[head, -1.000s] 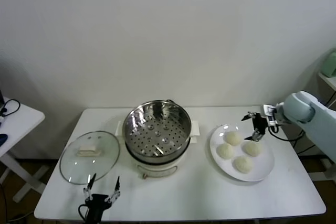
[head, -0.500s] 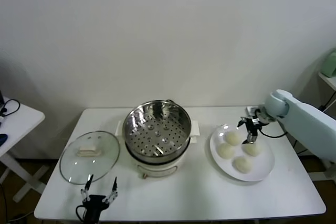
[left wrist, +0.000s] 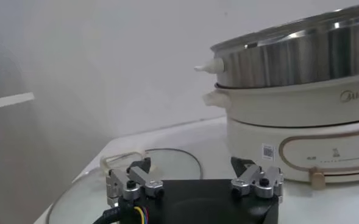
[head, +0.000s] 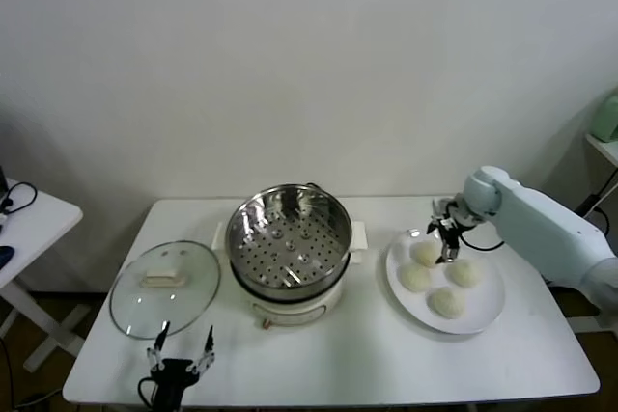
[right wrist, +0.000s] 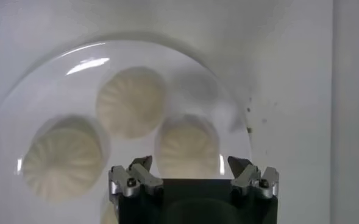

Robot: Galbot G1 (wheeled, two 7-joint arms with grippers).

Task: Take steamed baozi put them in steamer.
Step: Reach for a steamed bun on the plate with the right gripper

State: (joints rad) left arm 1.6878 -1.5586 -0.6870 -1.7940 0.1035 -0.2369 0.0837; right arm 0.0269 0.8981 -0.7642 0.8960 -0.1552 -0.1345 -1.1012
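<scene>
Several creamy-white steamed baozi (head: pixel 415 278) lie on a white plate (head: pixel 488 308) at the right of the table. My right gripper (head: pixel 445 239) hovers open over the plate's far side, its fingers apart and holding nothing. In the right wrist view one baozi (right wrist: pixel 188 146) lies just beyond the open right gripper (right wrist: pixel 191 165), with two more baozi (right wrist: pixel 130 100) farther off. The steamer (head: pixel 288 243), a shiny steel pot with a perforated tray, stands mid-table with nothing in it. My left gripper (head: pixel 179 349) waits open at the table's front edge, short of the steamer (left wrist: pixel 301 55).
A round glass lid (head: pixel 164 287) with a white handle lies flat left of the steamer, just beyond the left gripper (left wrist: pixel 191 167); the same lid (left wrist: pixel 136 176) shows in the left wrist view. A side table (head: pixel 29 224) stands off to the left.
My right arm has swung leftward, carrying the open gripper from the plate's right rim to above the far baozi. The left gripper has barely shifted.
</scene>
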